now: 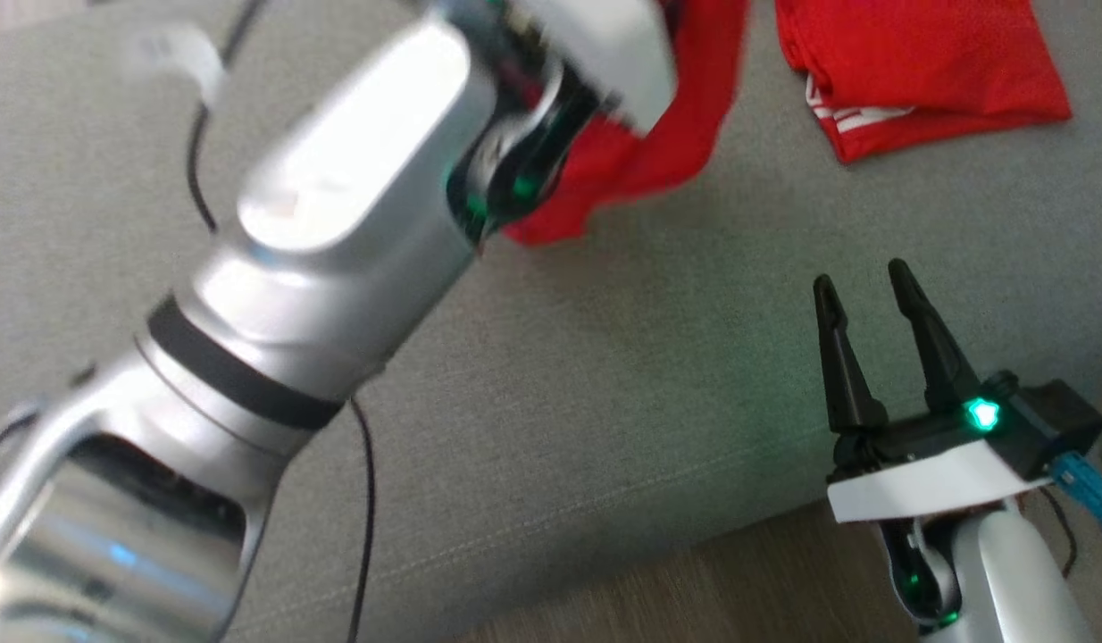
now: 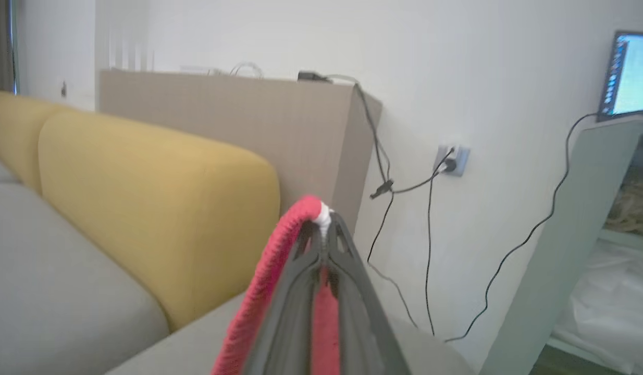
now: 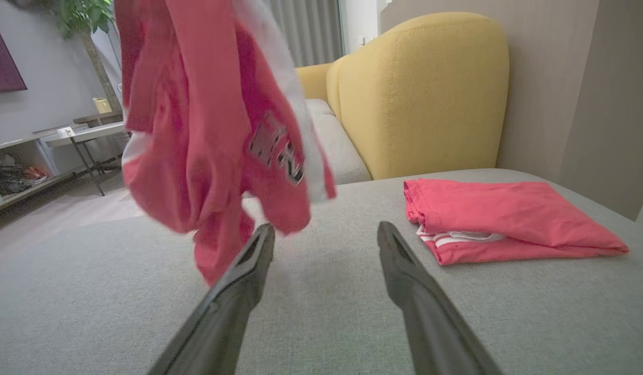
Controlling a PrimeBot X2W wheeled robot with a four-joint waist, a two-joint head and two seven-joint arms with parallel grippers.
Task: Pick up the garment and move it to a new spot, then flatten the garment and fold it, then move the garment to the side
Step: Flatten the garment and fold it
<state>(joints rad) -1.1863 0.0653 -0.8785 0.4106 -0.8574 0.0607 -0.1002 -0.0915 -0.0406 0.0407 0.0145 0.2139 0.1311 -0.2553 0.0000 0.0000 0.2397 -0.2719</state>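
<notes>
Grey sofa seat (image 1: 605, 402): left gripper (image 2: 326, 229) pinches the red garment (image 3: 212, 130), apparently hanging clear; right gripper (image 1: 862, 279) gapes empty by the front edge.

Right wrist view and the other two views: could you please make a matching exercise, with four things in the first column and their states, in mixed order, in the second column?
Column one:
1. left hand
2. right hand
3. hanging garment
4. folded garment

Column two:
a. lies flat on the grey cushion
b. open, holding nothing
c. shut, gripping something
d. dangles in the air above the cushion

Pairs: 1-c, 2-b, 3-d, 4-a.
</notes>
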